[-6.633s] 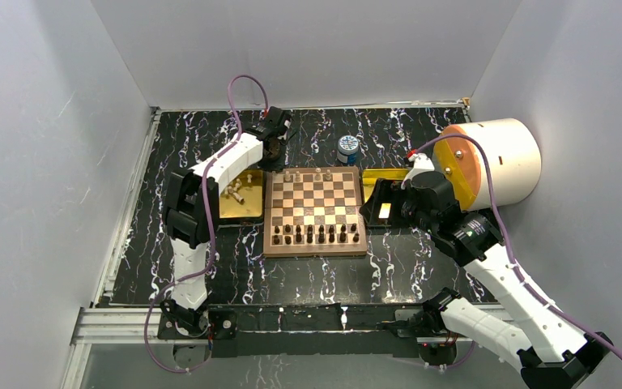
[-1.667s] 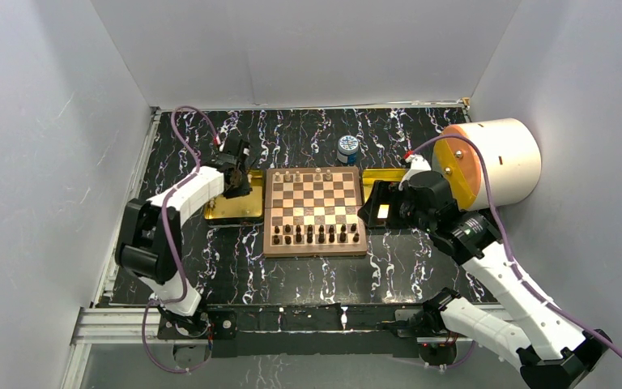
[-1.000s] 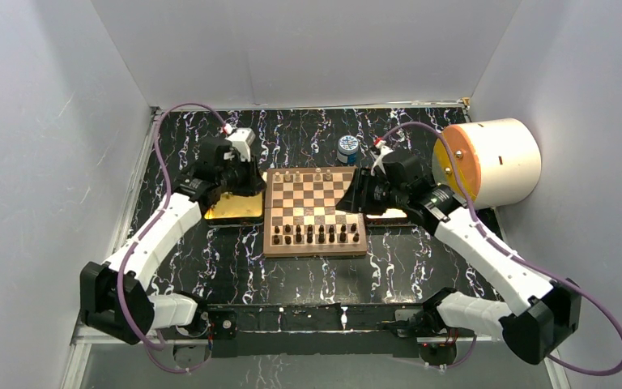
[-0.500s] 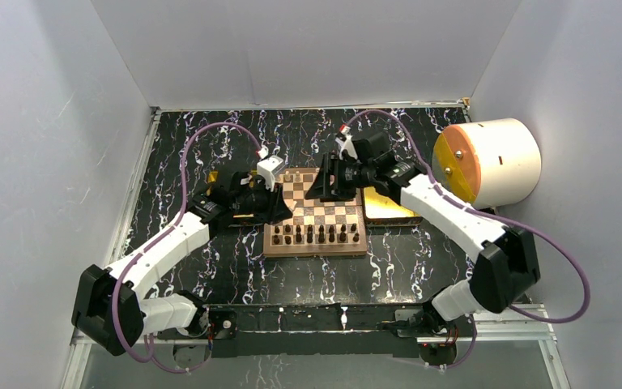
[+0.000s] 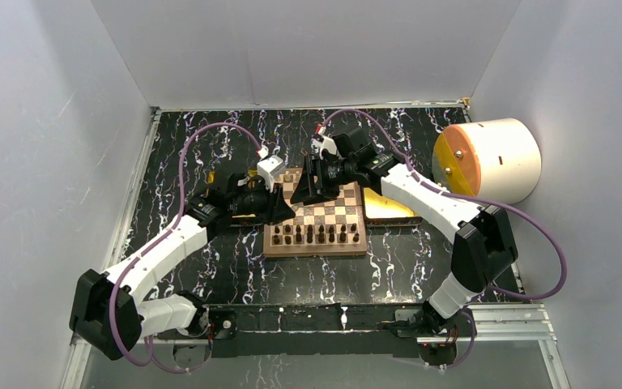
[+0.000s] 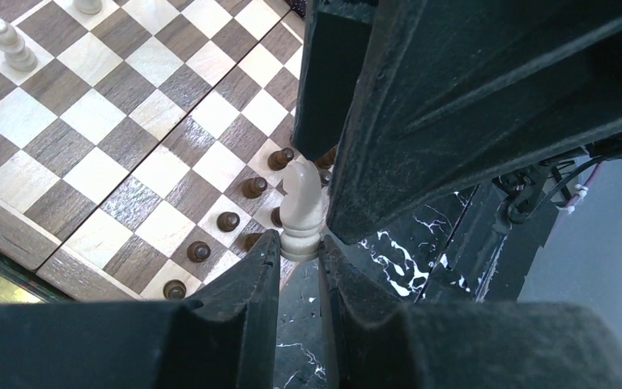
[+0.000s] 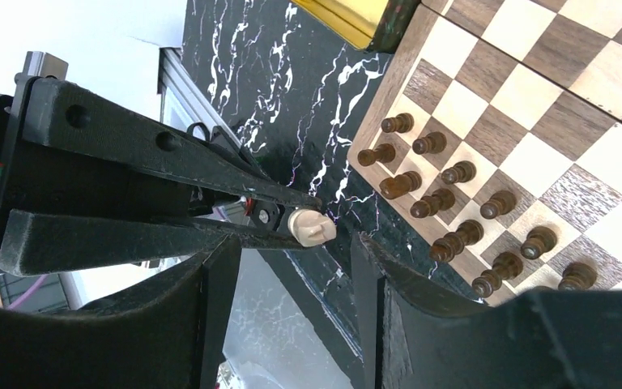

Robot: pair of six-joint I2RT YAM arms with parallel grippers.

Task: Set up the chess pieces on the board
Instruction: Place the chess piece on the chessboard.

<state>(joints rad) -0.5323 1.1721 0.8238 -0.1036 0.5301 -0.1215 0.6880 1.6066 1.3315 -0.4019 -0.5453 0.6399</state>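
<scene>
Item: board [image 5: 316, 217], wood, checkered, laid at the middle of the dark marbled surface [image 5: 421, 251]. Dark pieces [image 7: 445, 207] are stood in two rows along the near edge, and that side is judged complete. Pale pieces [image 6: 12, 44]: three are counted on squares at the far side in the left wrist view. The rest of the far rows is hidden by the arms in the overhead view, so the full count cannot be given. Held item: one pale piece [image 6: 301, 211], apparently a knight, is gripped at its base by the left tool [image 6: 300, 243] and carried above the left part of the board, clear of every square. The left tool is closed on that piece. The right tool [image 7: 296, 241] is presented just beside it from the far side with its jaws apart and the piece's head between them; no contact with the piece is seen. A handover from left to right is judged to be in preparation. Gold tray [image 5: 390, 212], right of the board: its contents cannot be made out. Progress: early on the pale side. The held piece is yet to be set down, and most of the pale pieces are judged unplaced.
</scene>
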